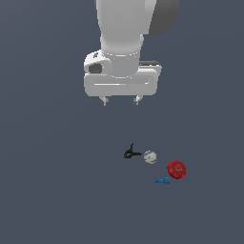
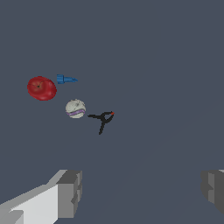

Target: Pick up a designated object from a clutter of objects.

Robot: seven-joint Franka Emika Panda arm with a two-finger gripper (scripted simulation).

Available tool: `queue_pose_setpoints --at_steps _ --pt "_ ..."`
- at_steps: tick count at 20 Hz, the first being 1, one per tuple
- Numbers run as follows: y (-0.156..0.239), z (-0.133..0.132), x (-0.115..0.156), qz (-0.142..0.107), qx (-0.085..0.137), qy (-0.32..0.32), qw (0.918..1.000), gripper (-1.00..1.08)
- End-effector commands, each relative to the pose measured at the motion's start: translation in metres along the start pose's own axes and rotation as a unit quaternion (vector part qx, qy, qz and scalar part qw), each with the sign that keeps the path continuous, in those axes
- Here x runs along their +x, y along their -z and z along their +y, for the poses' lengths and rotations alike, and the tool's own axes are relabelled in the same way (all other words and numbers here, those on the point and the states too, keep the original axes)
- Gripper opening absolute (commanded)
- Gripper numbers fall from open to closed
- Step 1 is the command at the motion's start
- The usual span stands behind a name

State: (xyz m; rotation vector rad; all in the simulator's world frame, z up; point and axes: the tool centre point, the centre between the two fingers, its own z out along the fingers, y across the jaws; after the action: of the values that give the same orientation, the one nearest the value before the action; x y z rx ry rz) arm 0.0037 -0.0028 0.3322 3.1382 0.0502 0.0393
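Whitish-grey marked ball (image 1: 150, 157) lies just beside black red-tipped clamp tool (image 1: 130, 153) | gripper (image 1: 121, 100) high above, jaws spread, empty | risk: descent snags clamp.

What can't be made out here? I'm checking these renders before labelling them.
- Small black clamp-like tool with red tip: too small in the exterior view to tell its exact shape.
- Small blue piece: too tiny to identify.
- Whitish-grey ball: its faint markings are unreadable.
- Arm above the gripper: cut off by the exterior view's top edge.
- Fingers: cropped in the wrist view.
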Motion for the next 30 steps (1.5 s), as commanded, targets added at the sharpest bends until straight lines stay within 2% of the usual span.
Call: queue_pose_setpoints --at_steps 1,10,18,24,30 --pt "0.0 0.0 0.0 0.0 0.0 0.0 1.0 1.0" --pt "-0.005 0.007 0.002 0.001 -0.013 0.02 0.9997 1.0" --pt "-0.007 0.005 0.003 0.001 -0.012 0.02 0.9997 1.0" --pt "-0.026 -0.006 0.014 0.0 -0.013 0.024 0.9996 1.0" --pt "-0.063 -0.028 0.031 -0.002 -0.012 0.032 0.9994 1.0"
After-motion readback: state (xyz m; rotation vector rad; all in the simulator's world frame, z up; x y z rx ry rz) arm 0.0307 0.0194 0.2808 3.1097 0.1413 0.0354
